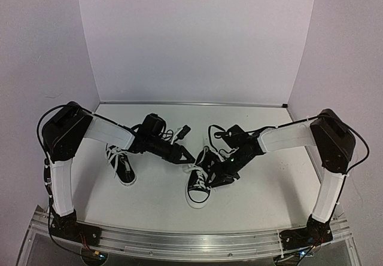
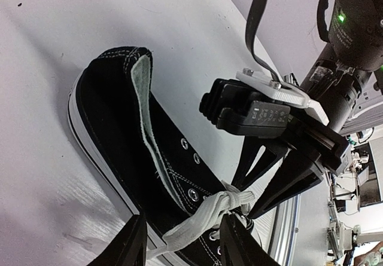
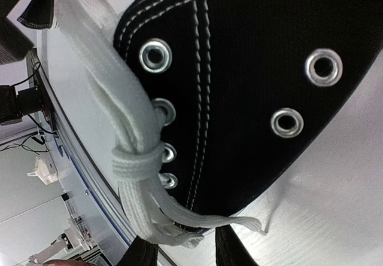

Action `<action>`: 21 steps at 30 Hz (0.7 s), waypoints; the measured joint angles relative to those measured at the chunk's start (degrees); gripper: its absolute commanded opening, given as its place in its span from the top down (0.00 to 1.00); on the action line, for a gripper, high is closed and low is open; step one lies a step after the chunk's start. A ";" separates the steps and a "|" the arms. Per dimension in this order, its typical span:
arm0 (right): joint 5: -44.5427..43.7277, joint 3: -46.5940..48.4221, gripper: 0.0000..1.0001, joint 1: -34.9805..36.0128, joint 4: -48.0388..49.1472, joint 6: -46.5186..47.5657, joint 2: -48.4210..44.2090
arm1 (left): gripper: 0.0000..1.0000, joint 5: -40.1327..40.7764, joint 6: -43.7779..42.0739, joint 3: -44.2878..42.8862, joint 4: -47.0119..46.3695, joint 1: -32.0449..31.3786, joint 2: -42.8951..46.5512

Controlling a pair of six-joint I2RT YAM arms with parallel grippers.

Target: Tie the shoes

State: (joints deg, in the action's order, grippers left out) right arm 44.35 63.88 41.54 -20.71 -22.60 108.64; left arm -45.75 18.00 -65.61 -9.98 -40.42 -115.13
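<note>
While straddling the white laces [image 3: 128, 128] of the near shoe [image 1: 198, 185] | left gripper [image 2: 185, 230], right gripper [image 3: 187, 242]: parted, clamping nothing | second shoe [image 1: 121, 167] at its 9 o'clock.

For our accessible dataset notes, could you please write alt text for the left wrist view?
A black canvas sneaker with a white sole rests on a white table, its white lace knotted. The left gripper's fingers stand apart either side of the lace at the bottom edge, and the right gripper reaches towards the knot from the image's right.
</note>
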 measured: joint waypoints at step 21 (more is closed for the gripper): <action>-3.73 0.39 1.00 0.40 -2.18 1.00 -0.01 | 1.00 -0.58 1.96 -0.39 0.34 -0.44 -1.84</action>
State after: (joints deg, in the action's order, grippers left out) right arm 40.62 64.27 41.93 -22.90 -21.60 108.63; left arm -46.33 19.96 -66.00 -9.64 -40.86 -116.97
